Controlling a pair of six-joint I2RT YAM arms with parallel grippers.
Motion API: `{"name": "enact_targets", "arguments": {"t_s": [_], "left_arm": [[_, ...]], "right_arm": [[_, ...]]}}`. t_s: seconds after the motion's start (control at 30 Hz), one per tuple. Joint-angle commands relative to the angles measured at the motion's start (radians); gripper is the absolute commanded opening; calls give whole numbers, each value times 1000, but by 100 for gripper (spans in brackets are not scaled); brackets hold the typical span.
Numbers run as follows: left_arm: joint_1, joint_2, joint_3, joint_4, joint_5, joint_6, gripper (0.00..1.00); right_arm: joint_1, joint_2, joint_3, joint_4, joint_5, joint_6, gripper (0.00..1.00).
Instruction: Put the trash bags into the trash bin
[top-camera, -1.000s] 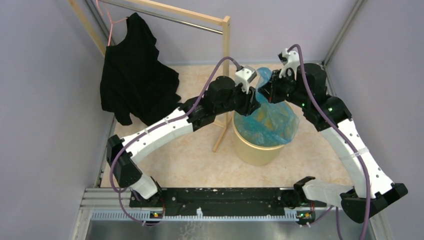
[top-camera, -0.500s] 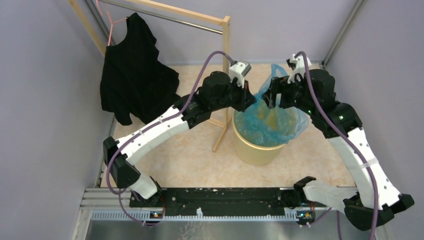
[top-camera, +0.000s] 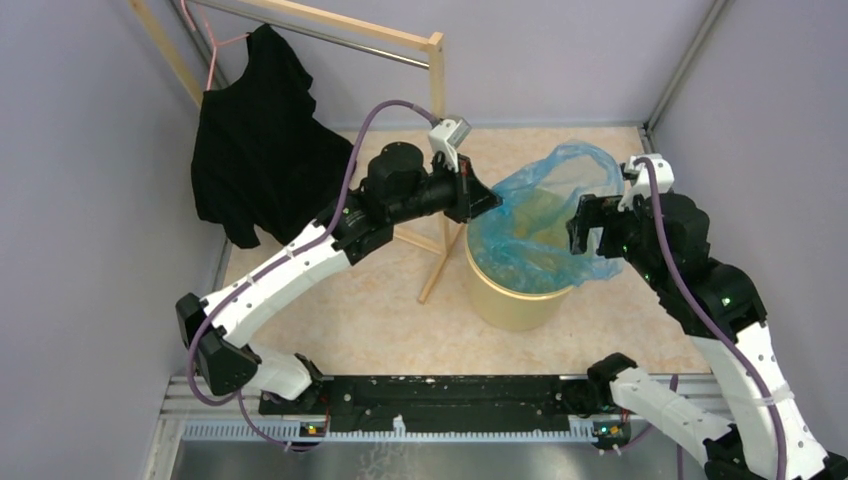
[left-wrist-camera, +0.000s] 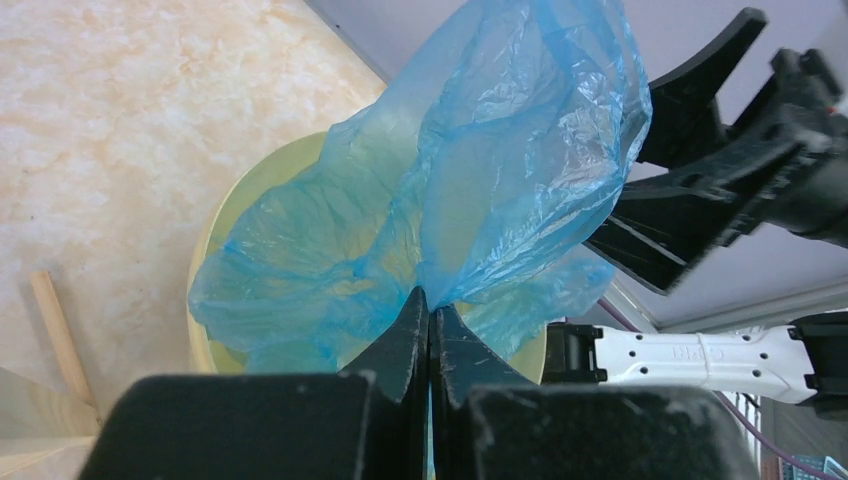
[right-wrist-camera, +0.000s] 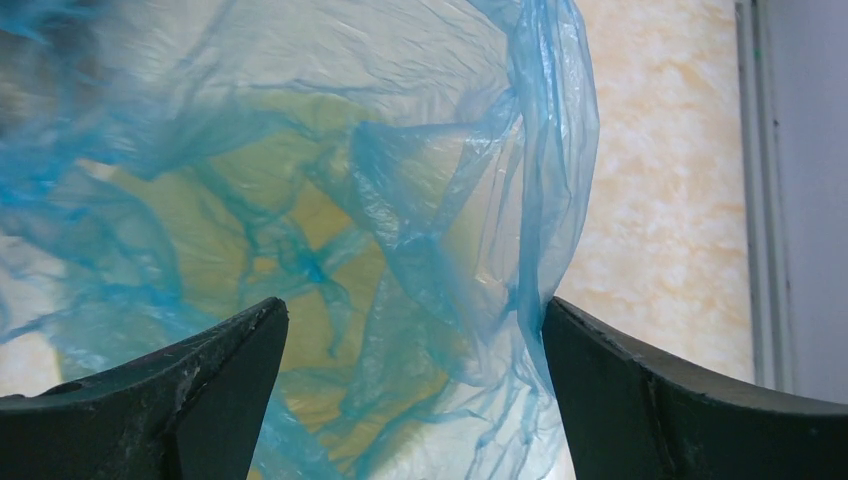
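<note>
A translucent blue trash bag (top-camera: 545, 215) sits in the mouth of the pale yellow trash bin (top-camera: 510, 305), its upper part billowing above the rim. My left gripper (top-camera: 497, 203) is shut on the bag's left edge; in the left wrist view the film (left-wrist-camera: 500, 170) fans out from the pinched tips (left-wrist-camera: 429, 305) over the bin (left-wrist-camera: 262, 185). My right gripper (top-camera: 585, 228) stands open at the bag's right side. In the right wrist view loose bag film (right-wrist-camera: 440, 200) hangs between the spread fingers (right-wrist-camera: 415, 315), unpinched.
A wooden rack's post (top-camera: 437, 200) stands just left of the bin, right beside my left forearm. A black shirt (top-camera: 255, 150) hangs from the rack at the back left. Grey walls close in on both sides. A metal frame rail (top-camera: 680, 70) runs at the back right.
The right gripper has opened, let go of the bag and drawn back to the right. The left gripper has shut on the bag's left edge and risen a little.
</note>
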Motion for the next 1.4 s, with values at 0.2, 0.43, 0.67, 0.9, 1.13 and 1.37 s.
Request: {"name": "enact_targets", "arguments": {"t_s": [0.2, 0.43, 0.67, 0.9, 1.13, 1.37], "left_arm": [[33, -79, -57, 79, 73, -86, 0], [33, -33, -68, 150, 171, -113, 0], [-71, 9, -38, 152, 98, -61, 2], [-149, -58, -45, 51, -89, 4, 2], [-148, -187, -115, -112, -277, -42, 2], [-148, -241, -218, -34, -180, -129, 2]], "right_arm": [[-7, -44, -144, 87, 196, 44, 95], [-7, -49, -158, 155, 102, 37, 74], [-7, -28, -70, 136, 41, 36, 31], [-8, 13, 40, 64, -89, 32, 0], [-8, 36, 166, -81, -97, -15, 0], [-8, 90, 51, 106, -544, 169, 0]]}}
